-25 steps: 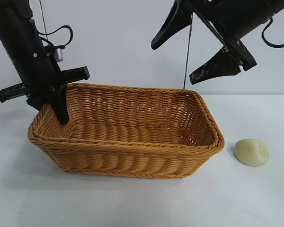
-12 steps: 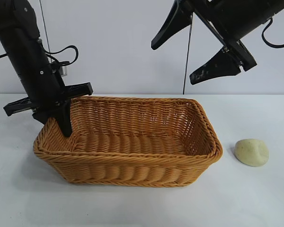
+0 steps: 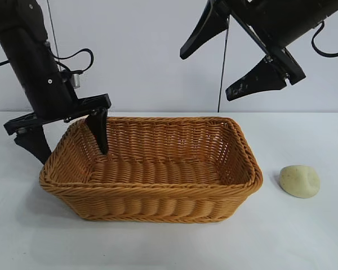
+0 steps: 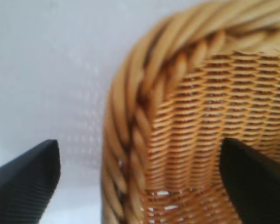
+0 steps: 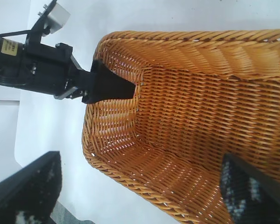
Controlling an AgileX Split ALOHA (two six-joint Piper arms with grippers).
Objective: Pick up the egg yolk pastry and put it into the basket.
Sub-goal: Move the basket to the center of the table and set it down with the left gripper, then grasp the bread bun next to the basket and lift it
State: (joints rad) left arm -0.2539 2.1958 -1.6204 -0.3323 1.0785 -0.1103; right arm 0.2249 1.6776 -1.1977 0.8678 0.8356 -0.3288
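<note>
Left gripper spread wide, straddling the left end wall of the basket: one finger outside over the table, the other inside, clear of the woven wall, nothing held. Seen from its wrist, braided rim between the two dark fingers, touching neither as far as can be told. Right gripper hanging high above the basket's right rear corner, also wide apart and empty, angled down toward the basket's interior. Basket orange-brown wicker, rectangular, resting on the white table, nothing visible inside. Egg yolk pastry, a small pale yellow lump with a slight dent, lying on the table just right of the basket, apart from its rim, well clear of both grippers.
</note>
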